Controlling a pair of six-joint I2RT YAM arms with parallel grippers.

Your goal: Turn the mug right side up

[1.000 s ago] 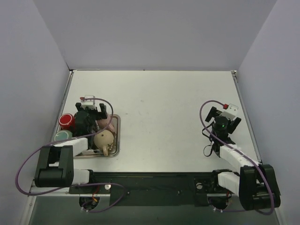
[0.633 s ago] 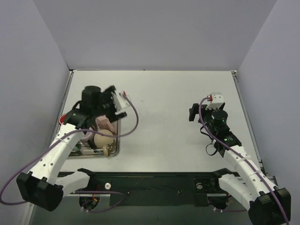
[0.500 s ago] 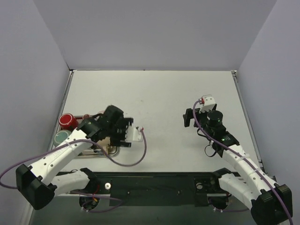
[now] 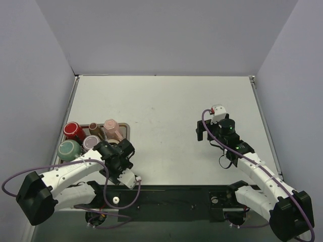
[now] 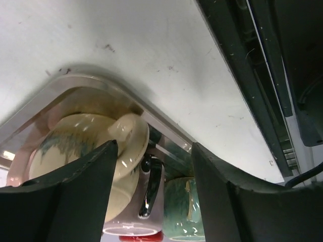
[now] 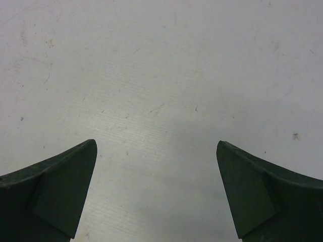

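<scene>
So the left gripper (image 5: 154, 151) is down low at the near right corner of the tray (image 4: 126, 126), pointing in at it. From the wrist cam its fingers (image 5: 86, 191) are spread with a clear gap between them, and there's nothing pinched in that gap, just mugs in the tray showing through.

The cream mug (image 5: 75, 146), the one with the green splash on it, sits inside that same near right corner. It looks tipped over rather than standing, with a round end facing toward the gap, but I honestly can't tell whether that's the base or the mouth. One finger sits in front of it, and I can't tell if it's actually touching. From above you can see only a bit of this mug's edge, since the left arm covers that corner of the tray.

The rest of the crowd, seen from above:
- a pink mug (image 4: 113, 129) and a brown mug (image 4: 94, 128) sit along the tray's far side
- a mauve mug (image 4: 91, 142) is nearer the tray's middle
- a red mug (image 4: 73, 130) and a green mug (image 4: 69, 148) are at the tray's left edge, and I can't tell whether they're in it or just beside it

The right gripper (image 6: 155, 143) is well off to the right of the tray. Its fingers are spread wide with nothing in them, hanging over bare table (image 6: 161, 75).
</scene>
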